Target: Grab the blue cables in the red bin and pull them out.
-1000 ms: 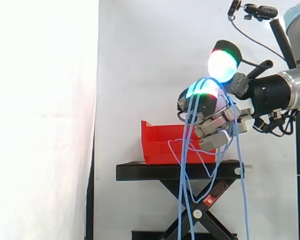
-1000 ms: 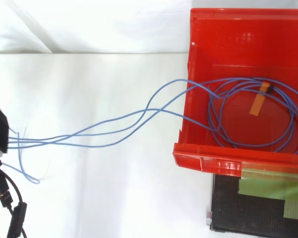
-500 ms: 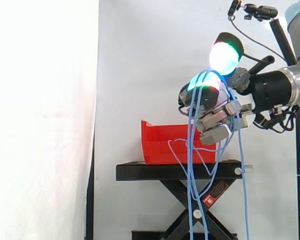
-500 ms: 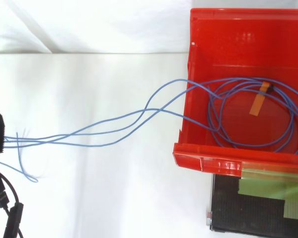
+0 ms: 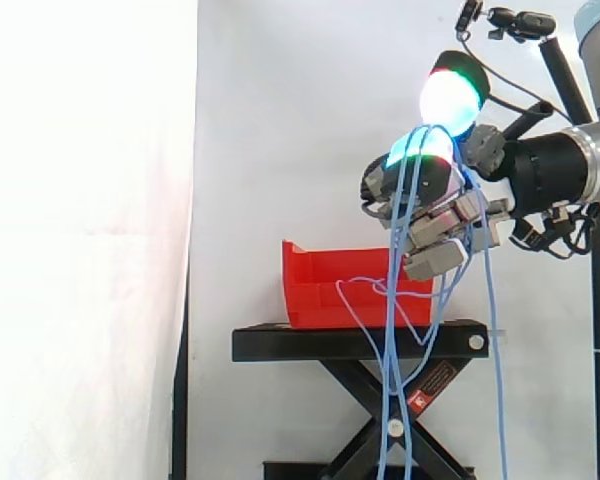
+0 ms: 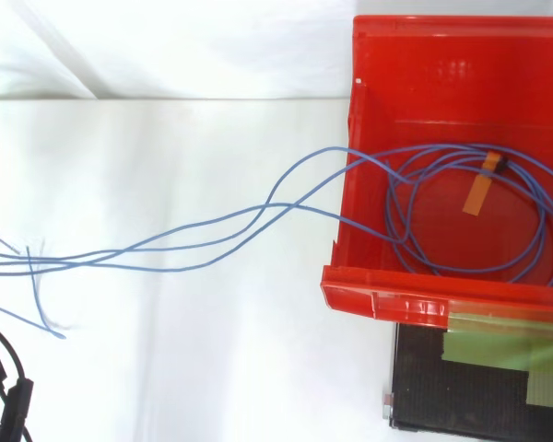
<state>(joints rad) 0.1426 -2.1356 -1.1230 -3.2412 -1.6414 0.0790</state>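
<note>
The red bin (image 5: 325, 290) stands on the black stand (image 5: 355, 343). In the side view my hand (image 5: 442, 222) hovers above and to the right of the bin, fingers curled round a bundle of blue cables (image 5: 412, 165). The strands drape over the hand and hang down past the stand. From above, a coil of blue cable (image 6: 535, 198) lies inside the red bin (image 6: 378, 296), bound with an orange tape tag (image 6: 477, 193). Several strands (image 6: 212, 238) climb over the bin's left wall and run left across the white surface to the view's edge.
The stand is a black scissor lift with green tape (image 6: 498, 354) on its top plate. A camera on a pole (image 5: 520, 20) sits at the upper right. White curtain hangs behind and to the left of the bin.
My hand has risen slightly and moved away from the bin, sliding further off the top view's left edge. The strands are drawn a little further left; the coil in the bin has barely shifted.
</note>
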